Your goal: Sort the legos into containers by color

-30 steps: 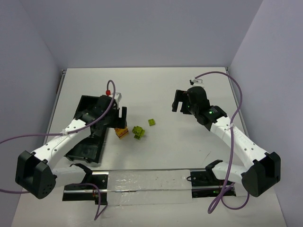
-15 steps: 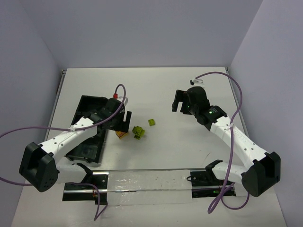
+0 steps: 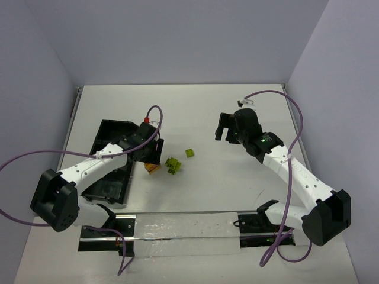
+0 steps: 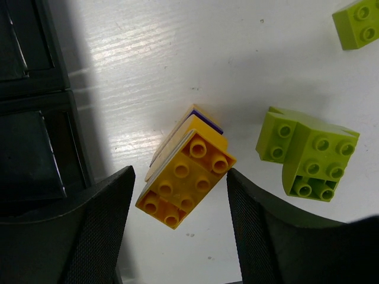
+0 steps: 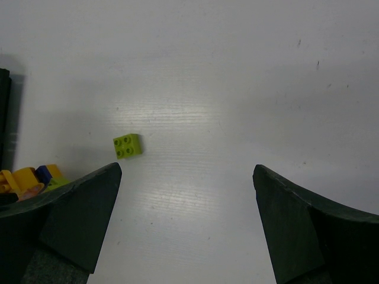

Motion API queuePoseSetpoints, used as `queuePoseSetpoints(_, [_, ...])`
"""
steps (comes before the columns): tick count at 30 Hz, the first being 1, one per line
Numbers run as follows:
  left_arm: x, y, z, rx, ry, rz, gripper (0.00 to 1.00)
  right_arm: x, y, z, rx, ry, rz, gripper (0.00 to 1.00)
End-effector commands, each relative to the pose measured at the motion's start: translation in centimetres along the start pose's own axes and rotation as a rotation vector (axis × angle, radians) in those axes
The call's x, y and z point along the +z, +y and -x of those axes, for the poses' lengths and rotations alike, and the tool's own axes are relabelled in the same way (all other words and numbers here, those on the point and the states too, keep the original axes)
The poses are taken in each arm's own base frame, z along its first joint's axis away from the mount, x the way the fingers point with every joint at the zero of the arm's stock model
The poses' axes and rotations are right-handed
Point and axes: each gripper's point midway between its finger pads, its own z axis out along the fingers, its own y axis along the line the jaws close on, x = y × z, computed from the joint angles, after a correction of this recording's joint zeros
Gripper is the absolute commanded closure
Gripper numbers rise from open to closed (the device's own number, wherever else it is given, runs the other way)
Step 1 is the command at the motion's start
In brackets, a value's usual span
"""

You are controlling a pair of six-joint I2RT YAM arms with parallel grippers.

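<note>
An orange-yellow lego clump (image 4: 186, 171) with a blue-purple brick (image 4: 208, 123) showing under it lies on the white table beside the black tray (image 4: 35, 148). My left gripper (image 4: 180, 228) is open, and its fingers straddle this clump from above. A lime-green clump (image 4: 308, 157) lies to its right, and a single lime-green brick (image 4: 357, 22) lies farther off. In the top view they are the orange clump (image 3: 153, 168), green clump (image 3: 173, 165), single green brick (image 3: 190, 152), tray (image 3: 109, 180) and left gripper (image 3: 151, 155). My right gripper (image 5: 186, 219) is open and empty, high above the table, with the single brick (image 5: 127, 145) in its view.
The tray's compartments (image 3: 112, 133) run along the table's left side. A shiny strip with black brackets (image 3: 189, 228) lies along the near edge between the arm bases. Walls close the table at the back and sides.
</note>
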Motion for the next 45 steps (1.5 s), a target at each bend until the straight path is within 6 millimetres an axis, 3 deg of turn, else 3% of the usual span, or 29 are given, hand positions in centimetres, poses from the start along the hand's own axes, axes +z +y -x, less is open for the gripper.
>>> queuePoseSetpoints(1, [-1.1, -0.7, 3.3, -0.018, -0.111, -0.021, 0.34, -0.6, 0.7, 1.3, 0.014, -0.033, 0.011, 0.0])
queuePoseSetpoints(6, [-1.0, -0.8, 3.1, -0.024, -0.107, -0.023, 0.44, -0.6, 0.8, 1.4, 0.016, -0.036, 0.013, 0.0])
queuePoseSetpoints(12, [-0.6, -0.7, 2.3, -0.029, -0.079, -0.016, 0.42, -0.7, 0.8, 1.4, 0.021, -0.035, 0.017, 0.0])
queuePoseSetpoints(22, [-0.4, -0.8, 2.4, -0.03, -0.076, -0.021, 0.56, -0.5, 0.8, 1.2, 0.021, -0.028, 0.016, 0.0])
queuePoseSetpoints(28, [0.0, -0.9, 2.0, -0.026, -0.054, -0.016, 0.45, -0.6, 0.8, 1.2, 0.022, -0.03, 0.016, 0.0])
queuePoseSetpoints(35, [0.0, -0.9, 2.2, -0.027, -0.056, -0.016, 0.51, -0.5, 0.9, 1.2, 0.018, -0.027, 0.019, 0.0])
queuePoseSetpoints(37, [-0.2, -0.8, 2.4, -0.028, -0.061, -0.011, 0.62, -0.6, 0.9, 1.3, 0.019, -0.03, 0.02, 0.0])
queuePoseSetpoints(39, [-0.6, -1.0, 2.8, -0.033, -0.068, -0.015, 0.84, -0.7, 0.9, 1.4, 0.02, -0.031, 0.018, 0.0])
queuePoseSetpoints(41, [-1.5, -1.3, 3.8, -0.043, -0.087, -0.033, 0.99, -0.8, 1.0, 1.5, 0.02, -0.033, 0.022, 0.0])
queuePoseSetpoints(45, [-5.4, -2.6, 6.7, -0.071, -0.167, -0.147, 1.0, -1.2, 2.1, 1.5, 0.002, -0.025, 0.086, 0.0])
